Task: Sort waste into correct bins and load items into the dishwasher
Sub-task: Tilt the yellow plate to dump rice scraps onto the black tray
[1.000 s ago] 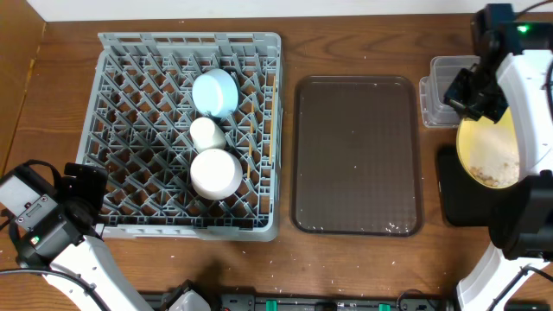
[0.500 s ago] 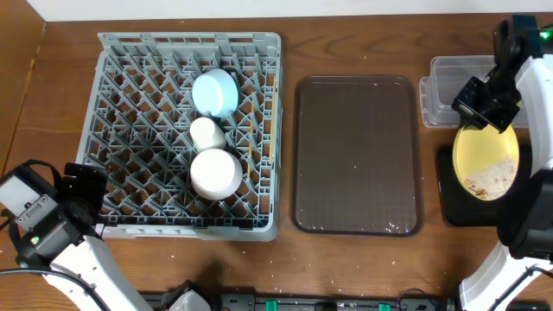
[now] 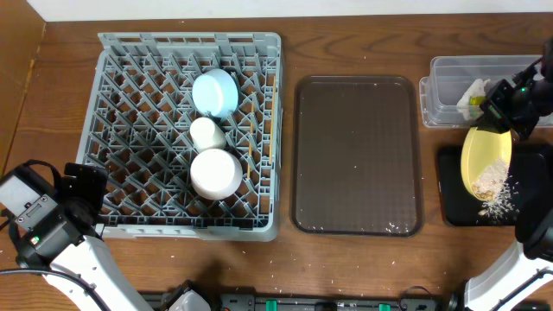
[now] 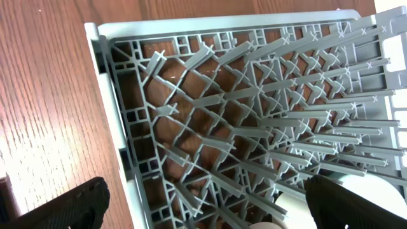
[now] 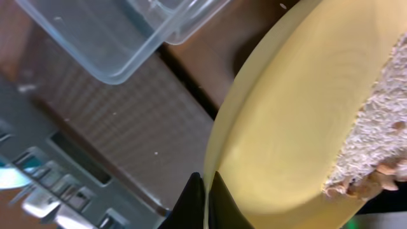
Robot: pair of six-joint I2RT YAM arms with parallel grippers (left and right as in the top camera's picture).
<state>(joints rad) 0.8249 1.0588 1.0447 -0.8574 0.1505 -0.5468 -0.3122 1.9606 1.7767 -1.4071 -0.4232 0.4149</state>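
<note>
Over the black rectangular tub (image 3: 449, 199), your right gripper (image 5: 205, 191) clamps the rim of the tilted round yellow plate (image 3: 482, 155), whitish food crumbs (image 3: 494, 183) spilling off; left gripper (image 3: 84, 186) splayed, idle beside the grey pegged dish rack (image 3: 121, 52); next, likely: carry the emptied plate there.

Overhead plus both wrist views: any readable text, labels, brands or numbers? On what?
No readable text in any view.
On the grey dish rack: no lettering shows.
On the yellow plate, the clear tub and the brown tray: plain, no labels.
On the left arm housing: only a small green light nearby; any marking is too small to read.
</note>
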